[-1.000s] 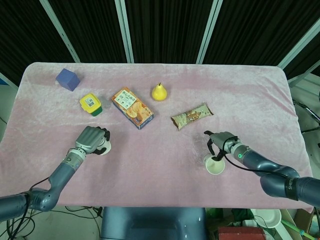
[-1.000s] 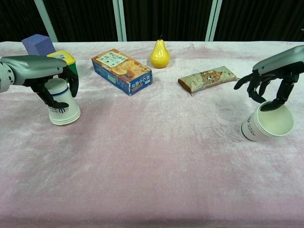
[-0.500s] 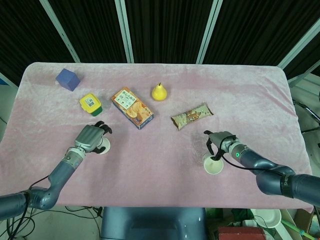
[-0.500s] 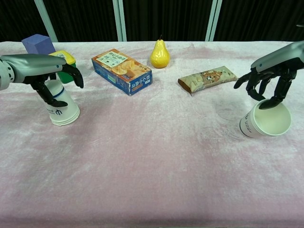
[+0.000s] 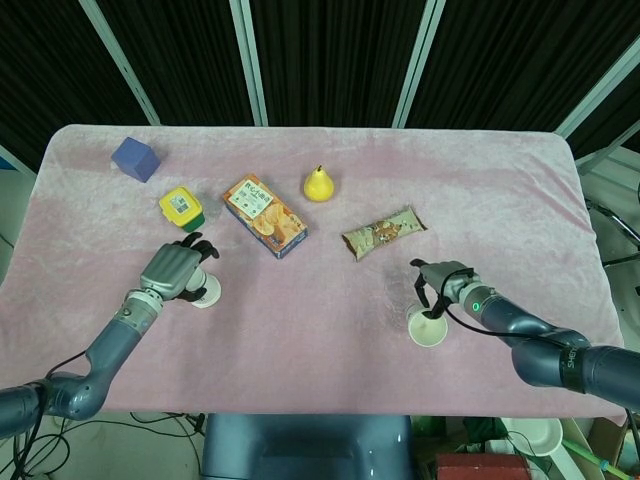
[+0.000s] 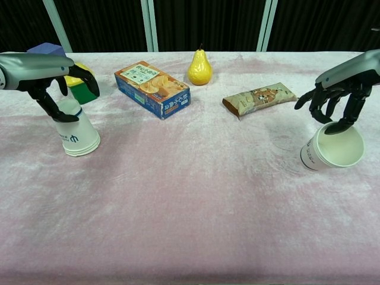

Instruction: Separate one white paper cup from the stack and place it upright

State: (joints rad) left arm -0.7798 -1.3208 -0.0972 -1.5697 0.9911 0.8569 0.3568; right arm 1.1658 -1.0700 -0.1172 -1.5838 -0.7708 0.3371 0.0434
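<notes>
Table: a pink plush cloth [image 6: 190, 202] covers the whole top, and everything below sits on it.
Cracker box: an orange and blue box [image 6: 152, 89] lies flat, left of centre at the far side, angled across the cloth.
Snack bar: a brown printed wrapper [image 6: 259, 98] lies flat, right of centre, between the pear and my right hand.
My left hand: my left hand [image 6: 56, 80] hovers over the stack with fingers spread and curved downward, holding nothing; in the chest view my thumb tip looks to be at the top of the stack, but I cannot tell whether it touches.
My right hand: my right hand [image 6: 335, 102] is over the single cup with fingers spread and hanging down; one fingertip reaches the far rim, perhaps just inside the mouth. I cannot tell whether it presses the rim, and nothing is clasped.
Cup stack: the white paper cups [image 6: 76, 128] stand mouth down at the left, nested, just in front of the yellow-lidded tub.
Single cup: one white paper cup [image 6: 331, 149] stands apart at the right, mouth up, leaning a little toward the chest camera; the head view [image 5: 428, 328] looks down into its mouth.
Purple block: a purple cube [image 5: 135, 159] sits at the far left corner.
Tub: a green tub with a yellow lid [image 5: 180, 208] sits between the cube and the stack.
Pear: a yellow pear [image 6: 200, 68] stands upright at the far middle.
</notes>
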